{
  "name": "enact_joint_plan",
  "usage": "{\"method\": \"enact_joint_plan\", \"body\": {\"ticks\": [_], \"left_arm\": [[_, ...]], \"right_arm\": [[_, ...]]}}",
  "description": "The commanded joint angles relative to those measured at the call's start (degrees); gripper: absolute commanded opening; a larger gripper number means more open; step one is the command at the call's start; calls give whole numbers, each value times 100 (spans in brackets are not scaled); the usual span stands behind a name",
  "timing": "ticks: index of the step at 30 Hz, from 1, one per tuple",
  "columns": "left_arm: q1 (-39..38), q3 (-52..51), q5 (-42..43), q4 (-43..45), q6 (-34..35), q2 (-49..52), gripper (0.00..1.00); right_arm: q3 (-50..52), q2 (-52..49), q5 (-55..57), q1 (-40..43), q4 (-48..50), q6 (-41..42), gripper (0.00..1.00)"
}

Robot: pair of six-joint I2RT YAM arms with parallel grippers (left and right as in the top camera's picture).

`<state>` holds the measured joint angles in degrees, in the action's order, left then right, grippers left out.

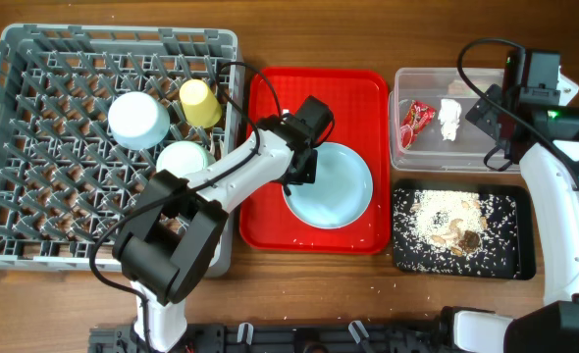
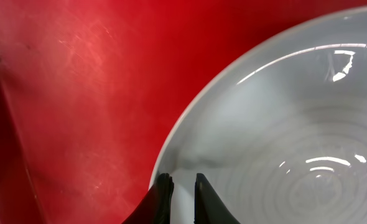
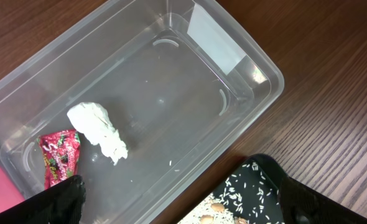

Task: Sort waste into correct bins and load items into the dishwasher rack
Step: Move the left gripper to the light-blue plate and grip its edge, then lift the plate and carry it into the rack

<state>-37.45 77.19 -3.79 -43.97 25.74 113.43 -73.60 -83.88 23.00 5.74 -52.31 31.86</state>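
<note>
A light blue plate lies on the red serving tray. My left gripper is shut on the plate's left rim; the left wrist view shows its fingers either side of the plate edge. The clear tub holds the red wrapper and white tissue. The black tray holds rice scraps. My right gripper is open and empty over the tub's right end, to the right of the tissue and wrapper. The grey rack holds the yellow cup, blue bowl and green bowl. Fork and spoon are out of view.
Loose rice grains lie scattered on the red tray near its front edge and on the table in front of it. The black tray's corner shows under my right gripper. Bare wooden table lies between the trays.
</note>
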Motion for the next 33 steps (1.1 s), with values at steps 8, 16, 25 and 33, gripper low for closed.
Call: {"method": "enact_joint_plan", "body": {"ticks": [8, 16, 25, 33], "left_arm": [[59, -24, -275, 22, 151, -129, 16], [232, -35, -828, 7, 155, -691, 29], [232, -37, -352, 28, 173, 142, 27], [188, -37, -114, 26, 175, 446, 24]], "right_arm": [[-42, 116, 101, -4, 2, -31, 100], [-42, 116, 101, -4, 2, -28, 100], [-42, 116, 101, -4, 2, -31, 100], [-42, 116, 101, -4, 2, -31, 100]]}}
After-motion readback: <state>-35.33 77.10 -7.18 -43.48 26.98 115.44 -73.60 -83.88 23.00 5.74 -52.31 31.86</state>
